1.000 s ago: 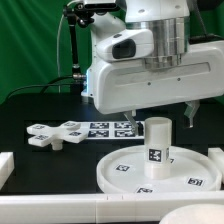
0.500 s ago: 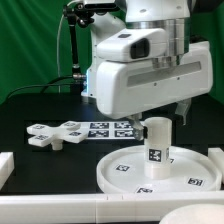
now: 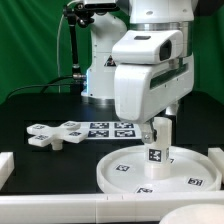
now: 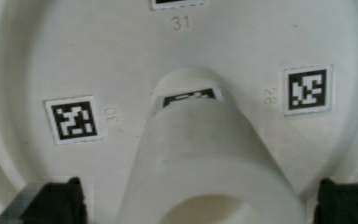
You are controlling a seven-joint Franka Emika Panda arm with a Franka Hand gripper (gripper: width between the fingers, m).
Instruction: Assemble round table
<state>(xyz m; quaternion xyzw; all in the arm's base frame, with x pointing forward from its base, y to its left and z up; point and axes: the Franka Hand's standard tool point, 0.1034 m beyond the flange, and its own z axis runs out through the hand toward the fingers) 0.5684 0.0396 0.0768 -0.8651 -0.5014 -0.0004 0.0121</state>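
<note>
On the black table [image 3: 30, 112], toward the exterior view's right, lying flat w/ rim up: the round disc [image 3: 102, 172], w/ the cylinder leg [image 3: 157, 150] standing at approx. its centre. Looking partly done: leg placed on disc, though not telling from either view whether fully seated or tightened, the base joint being too blurred to judge. Lying well apart on the exterior view's left, just beside the marker board [image 3: 108, 128]: the cross-shaped piece [image 3: 48, 134], not yet fitted, so prob. remaining to go onto the leg's free end. Pointing straight up, the leg's long axis running vertical, perpendicular to the disc face, w/ the wrist view looking down its length. Hovering around the leg's top: the gripper [image 3: 160, 128], fingers [image 4: 55, 202] spread wide, flanking the leg w/o touching, gripping nothing.
</note>
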